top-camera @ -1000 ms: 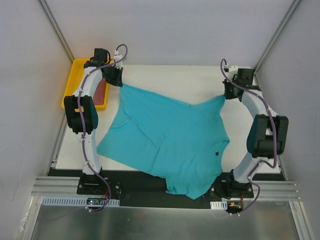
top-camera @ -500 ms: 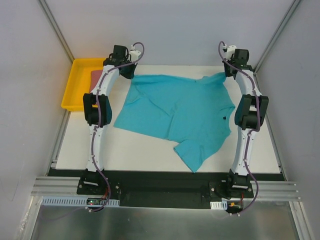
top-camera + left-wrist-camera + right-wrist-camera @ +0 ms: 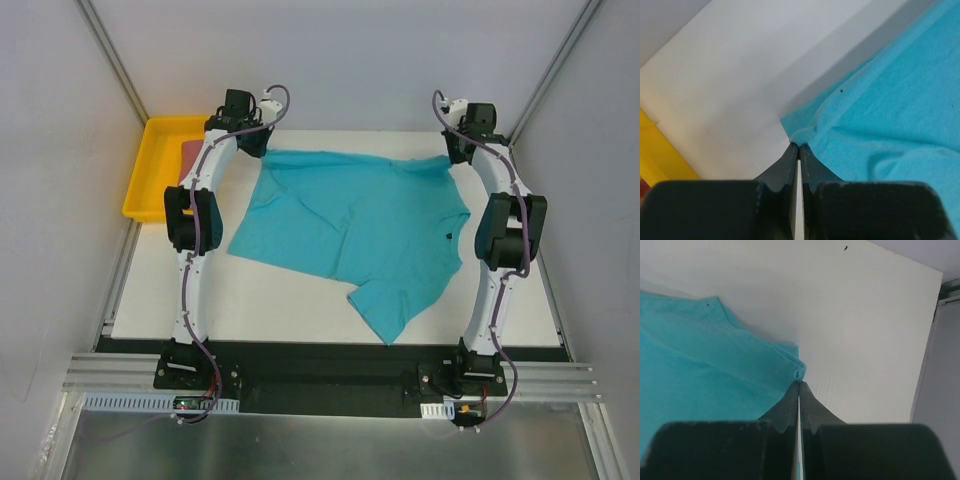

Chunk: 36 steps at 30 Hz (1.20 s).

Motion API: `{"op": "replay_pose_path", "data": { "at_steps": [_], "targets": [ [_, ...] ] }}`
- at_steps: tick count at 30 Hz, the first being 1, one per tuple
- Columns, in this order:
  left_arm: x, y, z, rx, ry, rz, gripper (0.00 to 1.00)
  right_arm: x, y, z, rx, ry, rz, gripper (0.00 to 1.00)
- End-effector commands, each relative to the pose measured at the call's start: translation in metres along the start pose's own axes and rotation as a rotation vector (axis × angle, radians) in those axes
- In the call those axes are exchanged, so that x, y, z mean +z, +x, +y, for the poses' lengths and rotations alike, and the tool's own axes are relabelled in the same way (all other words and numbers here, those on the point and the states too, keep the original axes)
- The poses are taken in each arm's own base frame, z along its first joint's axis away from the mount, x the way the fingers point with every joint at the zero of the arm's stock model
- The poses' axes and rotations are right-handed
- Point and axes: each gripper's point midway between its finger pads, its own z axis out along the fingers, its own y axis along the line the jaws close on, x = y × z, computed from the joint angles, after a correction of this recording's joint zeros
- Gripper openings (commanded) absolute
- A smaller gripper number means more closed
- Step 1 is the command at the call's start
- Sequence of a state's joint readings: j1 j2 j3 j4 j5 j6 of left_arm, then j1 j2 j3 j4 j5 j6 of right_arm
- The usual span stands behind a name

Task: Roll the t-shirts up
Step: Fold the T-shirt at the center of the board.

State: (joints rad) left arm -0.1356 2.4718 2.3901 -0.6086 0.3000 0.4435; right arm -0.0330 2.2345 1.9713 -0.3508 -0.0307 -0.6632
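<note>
The table (image 3: 290, 300) carries the teal shirt (image 3: 360, 220) spread flat across its far half, 1 sleeve pointing toward the near edge and a dark tag (image 3: 448, 236) by its right side. At the far left, the tray (image 3: 138, 185) holds the red shirt (image 3: 190, 152). The left gripper (image 3: 799, 146) is clamped on the teal shirt's far-left corner and the right gripper (image 3: 799, 383) is pinched on its far-right corner.
</note>
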Motion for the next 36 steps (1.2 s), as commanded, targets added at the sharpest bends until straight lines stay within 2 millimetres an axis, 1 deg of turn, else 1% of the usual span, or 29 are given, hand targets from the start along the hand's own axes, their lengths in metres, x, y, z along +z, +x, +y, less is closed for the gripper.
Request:
{"op": "replay_pose_path", "data": {
  "at_steps": [1,2,4,5,7,9,11,13,14,15,18,19,20,21,22,23,24,25,27,28,29,30,31,32,34,36],
  "targets": [
    [-0.044,-0.050,0.011,0.124,-0.041,-0.122,0.00,-0.062,-0.034,-0.021,0.001,0.065,-0.082,0.01],
    [-0.045,-0.053,0.010,0.134,-0.030,-0.133,0.00,-0.070,-0.037,-0.022,0.007,0.069,-0.088,0.01],
    [-0.041,-0.053,0.010,0.160,-0.022,-0.138,0.00,-0.076,-0.030,-0.022,0.019,0.064,-0.069,0.01],
    [-0.041,-0.056,0.011,0.169,-0.025,-0.146,0.00,-0.082,-0.032,-0.023,0.022,0.066,-0.073,0.01],
    [-0.038,-0.058,0.015,0.195,-0.037,-0.152,0.00,-0.086,-0.022,-0.020,0.034,0.060,-0.048,0.01],
    [-0.037,-0.063,0.020,0.217,-0.059,-0.167,0.00,-0.096,-0.021,-0.018,0.037,0.058,-0.047,0.01],
    [-0.038,-0.068,0.025,0.253,-0.076,-0.181,0.00,-0.098,-0.010,-0.014,0.040,0.050,-0.024,0.01],
    [-0.041,-0.075,0.029,0.292,-0.086,-0.205,0.00,-0.106,-0.007,-0.013,0.036,0.048,-0.022,0.01],
    [-0.043,-0.077,0.030,0.304,-0.087,-0.215,0.00,-0.106,-0.001,-0.010,0.033,0.042,-0.009,0.00],
    [-0.045,-0.078,0.033,0.326,-0.090,-0.220,0.00,-0.112,-0.001,-0.010,0.030,0.043,-0.010,0.01],
    [-0.052,-0.082,0.033,0.385,-0.086,-0.231,0.00,-0.116,0.008,-0.006,0.024,0.034,0.011,0.01],
    [-0.050,-0.077,0.031,0.398,-0.069,-0.222,0.00,-0.121,0.008,-0.006,0.023,0.036,0.009,0.01],
    [-0.055,-0.079,0.029,0.416,-0.070,-0.226,0.00,-0.124,0.008,-0.006,0.023,0.035,0.010,0.01],
    [-0.057,-0.078,0.029,0.440,-0.070,-0.223,0.00,-0.125,0.014,-0.003,0.023,0.028,0.027,0.01],
    [-0.055,-0.072,0.030,0.442,-0.065,-0.211,0.00,-0.131,0.014,-0.003,0.023,0.029,0.024,0.01],
    [-0.060,-0.075,0.030,0.452,-0.068,-0.216,0.00,-0.135,0.018,-0.001,0.031,0.025,0.039,0.01],
    [-0.060,-0.073,0.030,0.472,-0.064,-0.212,0.00,-0.136,0.024,0.002,0.035,0.018,0.052,0.01],
    [-0.060,-0.070,0.031,0.480,-0.064,-0.206,0.00,-0.143,0.023,0.003,0.039,0.011,0.046,0.01],
    [-0.065,-0.070,0.029,0.530,-0.061,-0.205,0.00,-0.148,0.035,0.010,0.052,-0.008,0.078,0.01],
    [-0.061,-0.061,0.025,0.544,-0.040,-0.188,0.00,-0.150,0.039,0.014,0.054,-0.017,0.086,0.01],
    [-0.067,-0.062,0.022,0.568,-0.035,-0.193,0.00,-0.157,0.040,0.015,0.055,-0.019,0.081,0.00],
    [-0.067,-0.058,0.022,0.603,-0.030,-0.183,0.00,-0.160,0.043,0.016,0.060,-0.022,0.084,0.01],
    [-0.062,-0.046,0.018,0.612,-0.011,-0.159,0.00,-0.159,0.052,0.021,0.063,-0.031,0.105,0.00],
    [-0.066,-0.046,0.017,0.632,-0.013,-0.158,0.00,-0.165,0.052,0.021,0.064,-0.030,0.099,0.01],
    [-0.065,-0.039,0.018,0.663,-0.013,-0.138,0.00,-0.168,0.062,0.027,0.068,-0.042,0.116,0.01],
    [-0.066,-0.038,0.017,0.694,-0.011,-0.133,0.00,-0.173,0.068,0.032,0.071,-0.051,0.124,0.01]
  ]
}}
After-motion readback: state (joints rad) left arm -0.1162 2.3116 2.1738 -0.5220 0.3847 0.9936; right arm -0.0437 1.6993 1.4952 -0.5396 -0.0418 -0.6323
